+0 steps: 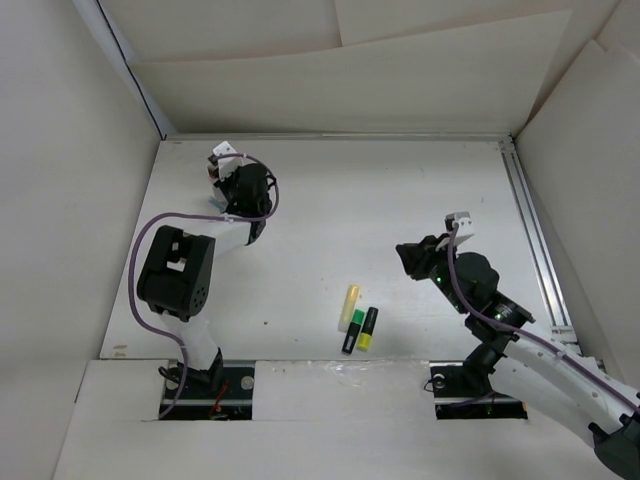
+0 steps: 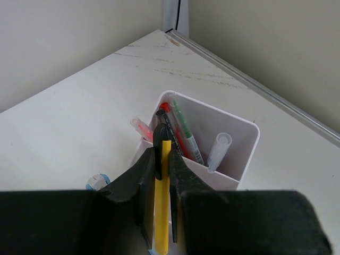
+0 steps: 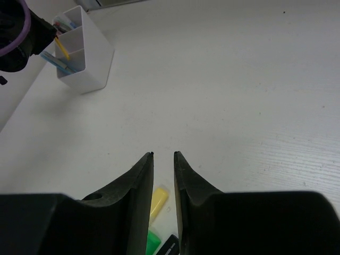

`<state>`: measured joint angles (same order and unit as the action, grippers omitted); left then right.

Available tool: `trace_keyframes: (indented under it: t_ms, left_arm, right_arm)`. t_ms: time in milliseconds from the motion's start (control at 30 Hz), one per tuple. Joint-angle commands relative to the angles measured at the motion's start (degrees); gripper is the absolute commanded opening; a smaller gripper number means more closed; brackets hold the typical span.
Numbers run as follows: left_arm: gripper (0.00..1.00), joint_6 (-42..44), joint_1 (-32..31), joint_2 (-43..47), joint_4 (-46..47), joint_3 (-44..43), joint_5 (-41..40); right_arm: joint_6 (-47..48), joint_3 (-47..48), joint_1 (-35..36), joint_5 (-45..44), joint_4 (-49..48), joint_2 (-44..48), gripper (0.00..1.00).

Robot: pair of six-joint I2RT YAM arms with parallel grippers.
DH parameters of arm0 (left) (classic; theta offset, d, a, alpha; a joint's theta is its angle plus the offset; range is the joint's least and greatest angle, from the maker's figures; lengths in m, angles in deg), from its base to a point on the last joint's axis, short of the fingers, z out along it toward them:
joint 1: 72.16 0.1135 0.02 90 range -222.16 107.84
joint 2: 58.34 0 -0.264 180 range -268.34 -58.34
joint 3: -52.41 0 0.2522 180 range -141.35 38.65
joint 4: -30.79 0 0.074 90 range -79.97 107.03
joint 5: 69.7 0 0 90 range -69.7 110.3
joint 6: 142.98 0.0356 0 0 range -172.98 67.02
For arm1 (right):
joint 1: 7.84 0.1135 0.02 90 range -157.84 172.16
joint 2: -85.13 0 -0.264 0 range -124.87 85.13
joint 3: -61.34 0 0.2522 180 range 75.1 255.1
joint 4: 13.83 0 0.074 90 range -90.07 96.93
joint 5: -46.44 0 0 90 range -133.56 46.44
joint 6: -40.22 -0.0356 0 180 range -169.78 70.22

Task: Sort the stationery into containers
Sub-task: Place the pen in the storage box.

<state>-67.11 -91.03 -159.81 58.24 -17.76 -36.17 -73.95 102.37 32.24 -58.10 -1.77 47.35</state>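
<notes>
Yellow pen [image 2: 162, 212] clamped by left gripper [image 2: 162, 153] (hidden from above); right gripper [image 3: 163, 155] ajar, empty.

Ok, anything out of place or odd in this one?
Nothing spilled or damaged. The box stands upright; a red pen and a blue pen lean out past its rim, untidy at most. The left gripper holds a yellow pen above it. Three highlighters lie loose on the table, not yet sorted.
</notes>
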Motion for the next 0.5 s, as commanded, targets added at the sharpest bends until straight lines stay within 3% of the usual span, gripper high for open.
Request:
trace_keyframes:
  t_ms: [0, 467]
  left_arm:
    - [0.0, 0.7, 0.2, -0.7, 0.1, -4.1, -1.5]
    - [0.0, 0.7, 0.2, -1.3, -5.2, -5.4, -3.6]
  right_arm:
    - [0.8, 0.3, -0.3, 0.3, -2.9, 1.0, 0.27]
    - [0.8, -0.2, -0.3, -0.8, -2.9, 2.7, 0.27]
